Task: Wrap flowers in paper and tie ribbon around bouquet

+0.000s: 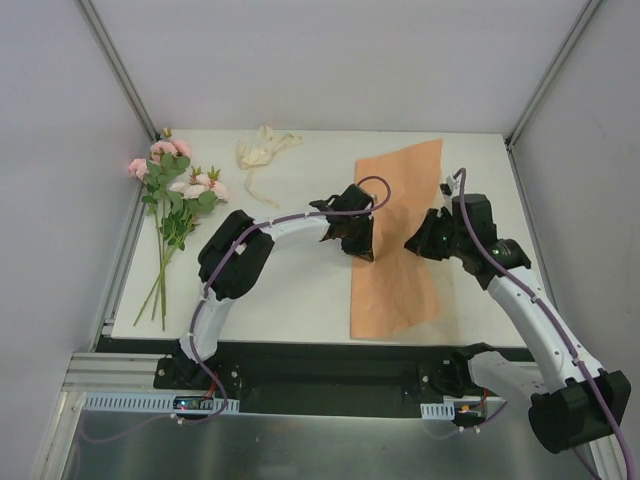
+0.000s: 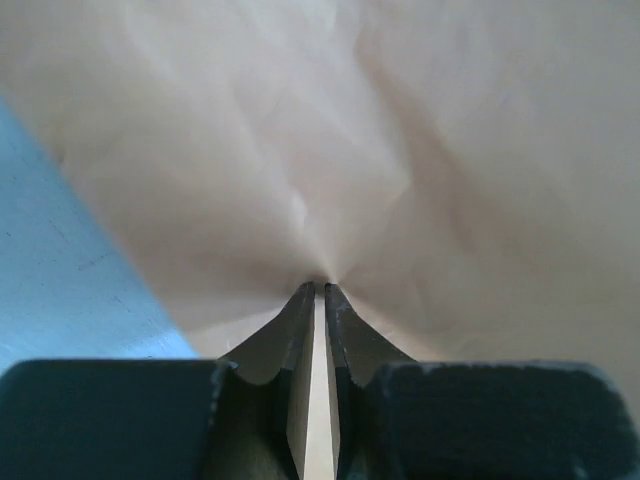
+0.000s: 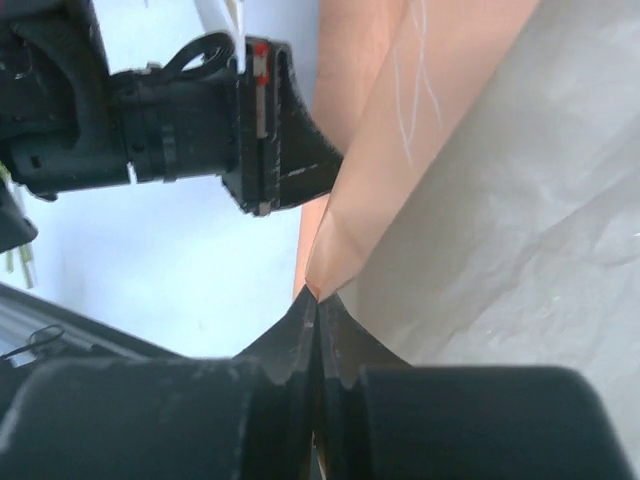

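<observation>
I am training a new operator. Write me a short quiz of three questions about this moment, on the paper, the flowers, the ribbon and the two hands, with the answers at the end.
1. True or false: the flowers already lie on the paper.
2. Look at the left hand and the right hand. Which is shut on the paper? A) only the left one B) only the right one C) both
3. Fill in: seen from above, the ribbon lies between the flowers and the ____.

Key: 1 false; 2 C; 3 paper.
</observation>
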